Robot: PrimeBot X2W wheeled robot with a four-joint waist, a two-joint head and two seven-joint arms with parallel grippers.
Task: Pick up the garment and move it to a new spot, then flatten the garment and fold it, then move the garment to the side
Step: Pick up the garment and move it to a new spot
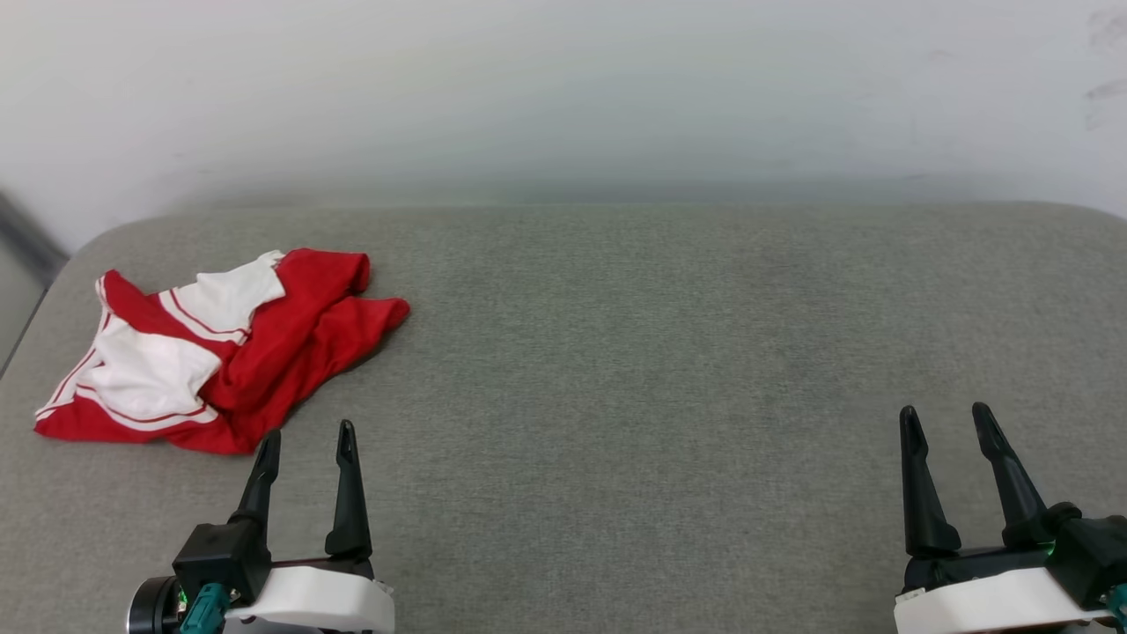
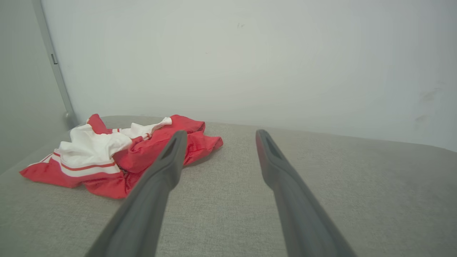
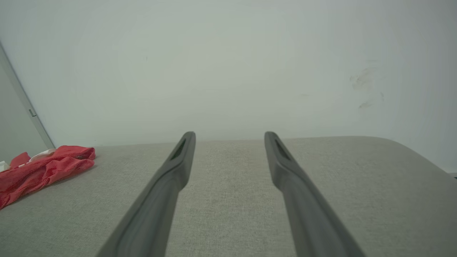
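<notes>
At left, crumpled garment (image 1: pixel 264 352), front indiscernible

garment (image 1: pixel 264 352) on cushion (image 1: pixel 634 352) far left | left tool (image 1: pixel 308 429) just before it | right tool (image 1: pixel 944 408) well apart, right

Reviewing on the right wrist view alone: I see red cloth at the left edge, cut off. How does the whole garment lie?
Observer: The head view shows the garment crumpled in a heap at the left end of the grey padded surface, with its white, red-striped parts uppermost.
Operator: Where is the left gripper?
Observer: The left gripper is open, fingertips by the heap's near edge; whether they touch it I cannot tell.
Operator: And the right one, relative to the heap?
Observer: The right gripper is open far to the right, with bare surface between it and the heap.
</notes>
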